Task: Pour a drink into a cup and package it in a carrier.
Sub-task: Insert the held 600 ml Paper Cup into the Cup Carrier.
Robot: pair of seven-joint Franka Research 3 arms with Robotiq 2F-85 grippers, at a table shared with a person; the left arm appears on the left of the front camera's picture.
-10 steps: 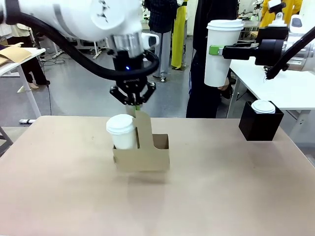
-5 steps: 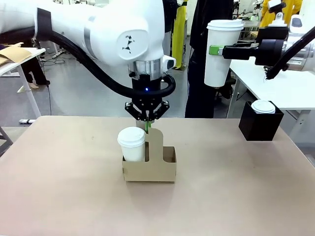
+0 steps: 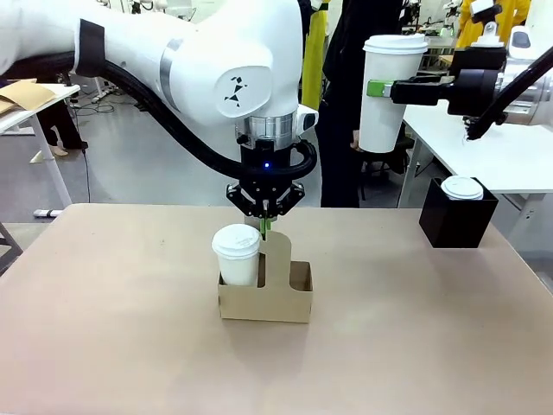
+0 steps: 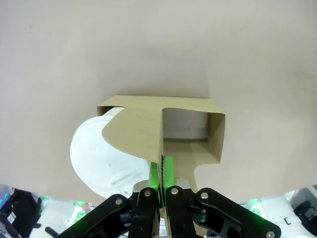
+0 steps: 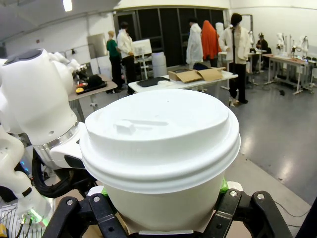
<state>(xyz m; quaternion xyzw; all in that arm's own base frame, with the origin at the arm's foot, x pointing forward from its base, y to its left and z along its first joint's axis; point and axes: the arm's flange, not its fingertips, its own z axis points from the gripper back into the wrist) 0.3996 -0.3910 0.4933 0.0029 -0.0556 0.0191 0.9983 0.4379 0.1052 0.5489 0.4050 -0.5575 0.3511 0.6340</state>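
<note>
The tan worktop (image 3: 104, 337) spans the scene from near to far. The white left arm (image 3: 216, 69) comes down over its middle, and the left tool (image 3: 265, 228) is pinched together on the top edge of the upright handle panel of the carrier (image 3: 266, 304). High at the far right, the right tool (image 3: 386, 88) is clamped round the tall cup (image 3: 390, 117), white and lidded, held upright well above the worktop. The carrier is at the worktop's middle with a shorter lidded cup (image 3: 237, 255) in its left slot. A black box (image 3: 456, 225) at the far right bears a small lidded cup (image 3: 462, 188).
</note>
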